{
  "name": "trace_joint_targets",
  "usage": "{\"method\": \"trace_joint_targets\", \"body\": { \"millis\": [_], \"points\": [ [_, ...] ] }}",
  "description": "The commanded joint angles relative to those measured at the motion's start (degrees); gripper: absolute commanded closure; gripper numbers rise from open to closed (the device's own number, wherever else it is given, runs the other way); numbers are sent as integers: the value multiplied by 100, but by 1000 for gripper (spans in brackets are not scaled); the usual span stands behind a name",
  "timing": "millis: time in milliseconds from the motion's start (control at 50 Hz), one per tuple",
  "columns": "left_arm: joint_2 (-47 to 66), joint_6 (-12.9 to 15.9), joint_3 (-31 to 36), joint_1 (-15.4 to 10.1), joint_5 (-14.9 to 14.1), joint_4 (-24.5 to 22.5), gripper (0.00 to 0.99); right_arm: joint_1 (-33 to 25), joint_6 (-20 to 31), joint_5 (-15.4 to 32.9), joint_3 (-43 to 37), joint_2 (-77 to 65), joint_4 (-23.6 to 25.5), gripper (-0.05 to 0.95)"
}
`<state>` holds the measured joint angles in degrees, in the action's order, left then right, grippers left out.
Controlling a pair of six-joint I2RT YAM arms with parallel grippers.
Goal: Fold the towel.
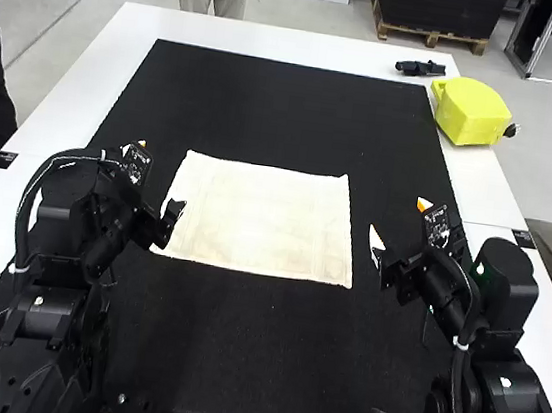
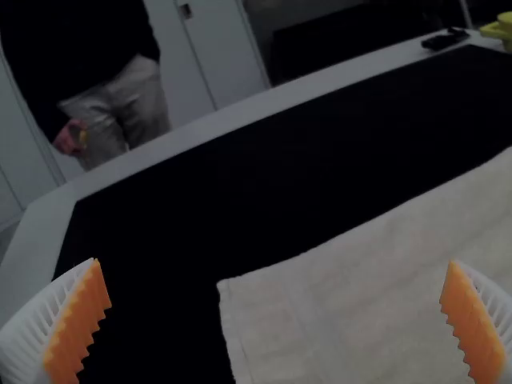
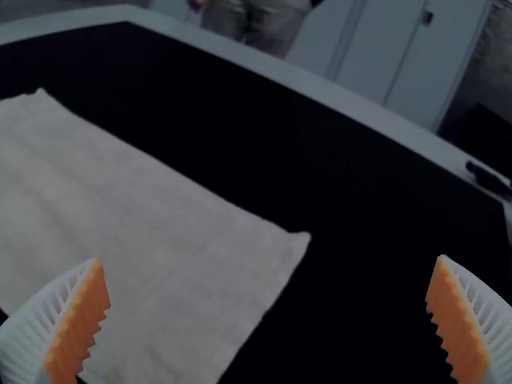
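Note:
A cream towel (image 1: 259, 218) lies spread flat in a near rectangle on the black mat. At its left side is my left gripper (image 1: 161, 178), open, with one fingertip by the towel's left edge. My right gripper (image 1: 400, 223) stands open to the right of the towel, apart from it. In the left wrist view, the towel (image 2: 368, 312) and one of its corners show beyond the widely parted fingers of the left gripper (image 2: 274, 276). The right wrist view has the towel (image 3: 152, 232) with a far corner beyond the right gripper (image 3: 270, 276), nothing between its pads.
The black mat (image 1: 288, 107) covers most of the white table (image 1: 257, 35). At the back right of the table stand a yellow object (image 1: 471, 112) and a small black item (image 1: 420, 69), both far from the towel.

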<state>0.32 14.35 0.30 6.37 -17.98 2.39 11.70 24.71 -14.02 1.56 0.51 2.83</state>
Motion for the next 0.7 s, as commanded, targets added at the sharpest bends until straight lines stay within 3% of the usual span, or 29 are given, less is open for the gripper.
{"method": "trace_joint_targets", "body": {
  "millis": [0, 680],
  "points": [
    [-49, 68, -30, -4, -30, -20, 25, -63, 43, -250, -156, -51, 394, -15],
    [-49, 94, -21, -4, -30, -2, 25, -54, 78, -400, -156, -51, 473, -13]
  ]
}}
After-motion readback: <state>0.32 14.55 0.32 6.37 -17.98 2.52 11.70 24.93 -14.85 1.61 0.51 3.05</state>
